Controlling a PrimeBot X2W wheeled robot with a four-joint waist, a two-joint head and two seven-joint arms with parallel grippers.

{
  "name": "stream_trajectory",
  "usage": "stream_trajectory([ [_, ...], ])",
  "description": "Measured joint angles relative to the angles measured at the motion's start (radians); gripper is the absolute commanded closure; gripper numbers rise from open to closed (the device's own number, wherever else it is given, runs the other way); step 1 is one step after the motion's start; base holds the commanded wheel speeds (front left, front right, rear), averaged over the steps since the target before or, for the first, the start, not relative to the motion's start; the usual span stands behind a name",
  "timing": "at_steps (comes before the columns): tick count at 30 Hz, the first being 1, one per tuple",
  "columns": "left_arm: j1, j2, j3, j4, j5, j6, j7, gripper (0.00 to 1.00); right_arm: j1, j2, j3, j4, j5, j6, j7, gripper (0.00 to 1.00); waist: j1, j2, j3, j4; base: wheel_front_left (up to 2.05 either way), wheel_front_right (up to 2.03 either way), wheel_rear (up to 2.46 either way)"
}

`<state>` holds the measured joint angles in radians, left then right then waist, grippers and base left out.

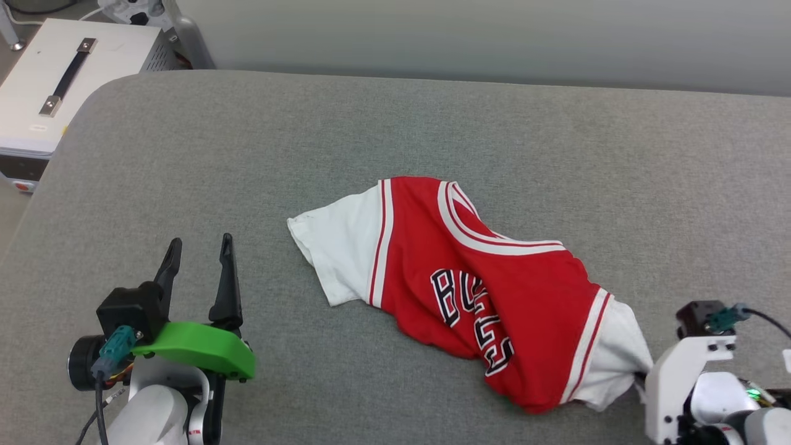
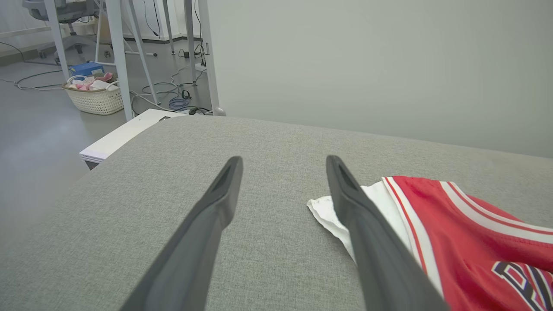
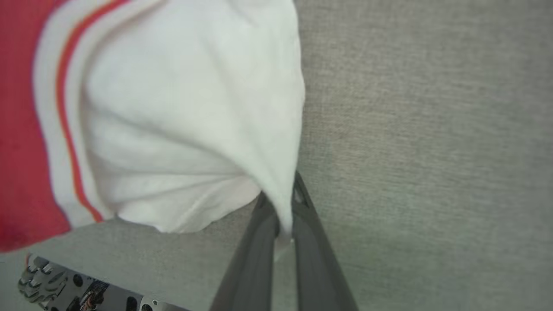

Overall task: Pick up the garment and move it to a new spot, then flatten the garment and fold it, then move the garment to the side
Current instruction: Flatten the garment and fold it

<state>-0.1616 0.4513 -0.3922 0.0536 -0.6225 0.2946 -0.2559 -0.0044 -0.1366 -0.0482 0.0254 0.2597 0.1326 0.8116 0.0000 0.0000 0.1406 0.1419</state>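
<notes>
Our left jaws sit nearest, at the lower left of the head view. They are spread wide with nothing between them, and their two dark fingers (image 1: pixel 226 278) point up the frame above a green bracket (image 1: pixel 198 349). They hang over bare grey cloth of the table (image 1: pixel 432 117), well apart from the garment (image 1: pixel 488 272).

From the left wrist we see those fingers fork apart at the bottom centre, with the garment at the lower right of that frame.

In the head view the garment lies rumpled on the table, running from the centre down to the lower right. Its red body shows black, white-outlined lettering, and the striped neck trim lies toward the top. One white sleeve (image 1: pixel 337 247) spreads flat at centre left. The other sleeve (image 1: pixel 609 355) bunches at the lower right, next to our right arm's white housing.

From the right wrist we see the right jaws pressed together at the bottom centre, pinching the edge of that sleeve, which draws to a point between them.

At the upper left of the head view, beyond the table's rounded corner, stands a white box (image 1: pixel 37 93) with a black handle.
</notes>
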Motion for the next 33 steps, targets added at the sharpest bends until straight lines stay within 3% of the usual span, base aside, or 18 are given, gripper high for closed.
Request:
stream_trajectory([
  [4, 0.0, -0.006, 0.005, -0.002, 0.01, 0.0, 0.0, 0.0, -0.077, -0.077, -0.078, -0.026, -0.049, -0.001, 0.022, 1.0, 0.0, 0.0, -0.01, -0.015, 0.0, 0.0, 0.0],
  [10, -0.003, -0.012, 0.007, -0.003, 0.017, -0.001, 0.0, 0.0, -0.216, -0.138, -0.14, 0.001, -0.065, -0.001, -0.01, 1.0, 0.0, 0.0, 0.015, -0.014, 0.0, 0.0, 0.0],
  [15, -0.015, -0.017, 0.007, 0.002, 0.017, -0.01, 0.0, 0.0, -0.269, -0.142, -0.188, 0.125, -0.068, -0.001, -0.064, 1.0, 0.0, 0.0, 0.052, -0.007, 0.0, 0.0, 0.0],
  [23, -0.024, -0.021, 0.018, 0.019, 0.016, -0.026, 0.0, 0.0, -0.263, -0.086, -0.215, 0.265, -0.081, -0.001, -0.156, 1.0, 0.0, 0.0, 0.083, 0.0, 0.0, 0.0, 0.0],
  [24, -0.024, -0.021, 0.018, 0.023, 0.016, -0.027, 0.0, 0.0, -0.263, -0.086, -0.216, 0.275, -0.081, -0.001, -0.168, 0.64, 0.0, 0.0, 0.083, -0.001, 0.0, 0.0, 0.0],
  [25, -0.024, -0.022, 0.017, 0.026, 0.016, -0.028, 0.0, 0.0, -0.263, -0.083, -0.219, 0.281, -0.081, -0.001, -0.177, 0.11, 0.0, 0.0, 0.082, -0.002, 0.0, 0.0, 0.0],
  [26, -0.024, -0.022, 0.016, 0.03, 0.016, -0.028, 0.0, 0.0, -0.263, -0.081, -0.222, 0.287, -0.083, -0.001, -0.192, 0.0, 0.0001, 0.0, 0.078, -0.003, 0.0, 0.0, 0.0],
  [33, -0.02, -0.019, 0.008, 0.045, 0.016, -0.03, 0.011, 0.0, -0.189, -0.048, -0.256, 0.283, -0.1, -0.001, -0.3, 0.0, 0.0, 0.0, 0.025, -0.01, 0.0, 0.0, 0.0],
])
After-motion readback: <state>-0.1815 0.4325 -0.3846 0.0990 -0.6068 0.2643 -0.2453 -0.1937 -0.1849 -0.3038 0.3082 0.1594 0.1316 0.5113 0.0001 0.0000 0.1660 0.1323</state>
